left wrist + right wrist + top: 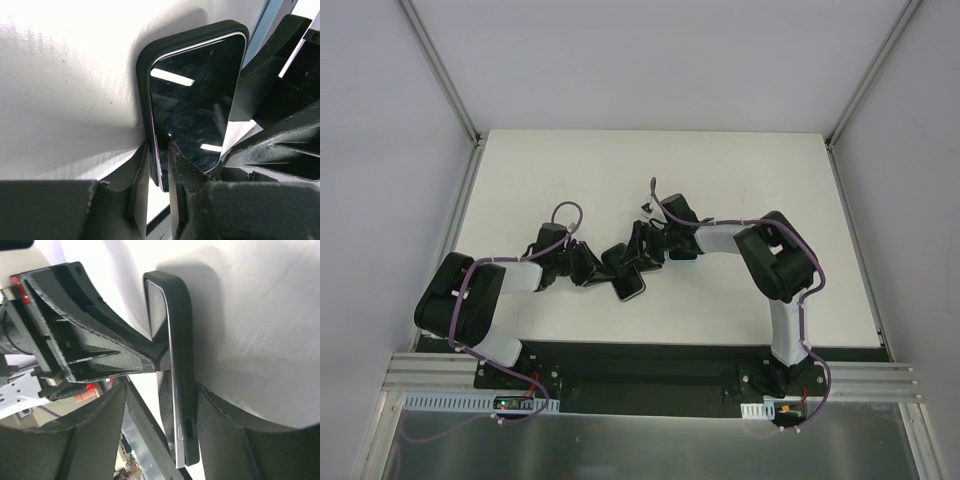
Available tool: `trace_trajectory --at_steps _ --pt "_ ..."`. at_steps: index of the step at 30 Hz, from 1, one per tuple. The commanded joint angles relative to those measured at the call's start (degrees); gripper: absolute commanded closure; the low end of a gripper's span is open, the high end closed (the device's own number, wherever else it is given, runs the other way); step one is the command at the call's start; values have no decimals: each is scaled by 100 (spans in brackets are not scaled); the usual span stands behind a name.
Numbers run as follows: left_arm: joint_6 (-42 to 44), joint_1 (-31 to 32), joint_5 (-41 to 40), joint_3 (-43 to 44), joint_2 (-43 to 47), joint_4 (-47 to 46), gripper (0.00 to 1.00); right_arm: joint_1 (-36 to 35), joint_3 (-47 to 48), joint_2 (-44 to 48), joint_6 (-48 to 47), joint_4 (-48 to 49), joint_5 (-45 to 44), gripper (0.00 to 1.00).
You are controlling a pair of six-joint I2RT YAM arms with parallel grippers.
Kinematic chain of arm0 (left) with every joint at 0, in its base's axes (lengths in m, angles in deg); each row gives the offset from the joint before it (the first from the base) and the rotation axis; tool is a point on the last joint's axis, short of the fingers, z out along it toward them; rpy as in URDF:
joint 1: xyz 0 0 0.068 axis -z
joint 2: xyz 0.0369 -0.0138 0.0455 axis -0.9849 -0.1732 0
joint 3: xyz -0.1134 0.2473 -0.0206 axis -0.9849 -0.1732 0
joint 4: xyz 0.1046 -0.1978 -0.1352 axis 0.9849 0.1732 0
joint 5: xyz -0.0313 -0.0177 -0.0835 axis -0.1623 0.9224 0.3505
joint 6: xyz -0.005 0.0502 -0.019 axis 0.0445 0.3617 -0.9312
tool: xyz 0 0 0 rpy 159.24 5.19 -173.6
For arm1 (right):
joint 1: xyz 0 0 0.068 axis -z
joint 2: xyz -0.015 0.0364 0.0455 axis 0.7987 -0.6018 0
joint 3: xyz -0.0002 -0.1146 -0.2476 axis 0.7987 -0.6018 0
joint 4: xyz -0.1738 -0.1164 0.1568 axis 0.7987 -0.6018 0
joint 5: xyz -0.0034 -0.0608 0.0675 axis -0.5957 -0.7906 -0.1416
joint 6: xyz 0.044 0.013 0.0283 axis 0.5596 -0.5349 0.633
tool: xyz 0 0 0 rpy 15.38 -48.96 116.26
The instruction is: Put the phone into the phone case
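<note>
The phone (195, 100), its screen dark and glossy, lies in the black phone case (142, 65). Both are held tilted above the white table between my two grippers, at the table's middle (625, 278). My left gripper (159, 147) is shut on one long edge of the phone and case, near a corner. In the right wrist view the case (180, 315) is edge-on, and the phone's silver rim (172, 415) stands a little proud of it at the near end. My right gripper (160, 390) is open around them. One finger (220, 430) rests against the case's back and the other stands well off the screen.
The white table (740, 180) is enclosed by grey walls with metal posts at its back corners. An aluminium rail (650, 380) runs along the near edge by the arm bases. Both grippers (588, 265) (645, 250) crowd together at the middle.
</note>
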Motion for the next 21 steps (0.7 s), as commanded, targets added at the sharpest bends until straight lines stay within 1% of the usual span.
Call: trace_trajectory --at_steps 1,3,6,7,9,12,14,15,18,20,21 --pt "-130 175 493 -112 -109 -317 93 -203 76 124 485 1091 704 43" --pt "-113 166 450 -121 -91 -282 93 -133 5 115 503 1083 686 44" --pt "-78 140 423 -121 -65 -212 92 -28 -127 124 467 1074 642 50" --pt "-52 131 423 -112 -56 -194 92 -1 -162 141 450 1074 660 55" --pt "-25 123 397 -86 -39 -115 92 86 -250 176 397 1048 634 60" --pt "71 114 318 -42 -12 34 92 166 -303 168 336 995 625 71" --pt "80 114 317 -24 -12 69 91 183 -303 168 310 969 642 77" --pt "80 114 326 -24 -30 78 90 175 -294 159 301 951 634 83" --pt "72 114 317 -15 -4 78 86 184 -242 150 239 855 625 95" --pt "72 114 326 -7 49 96 81 201 -180 124 117 619 598 99" --pt "98 105 326 11 75 174 77 210 -153 124 81 539 581 99"
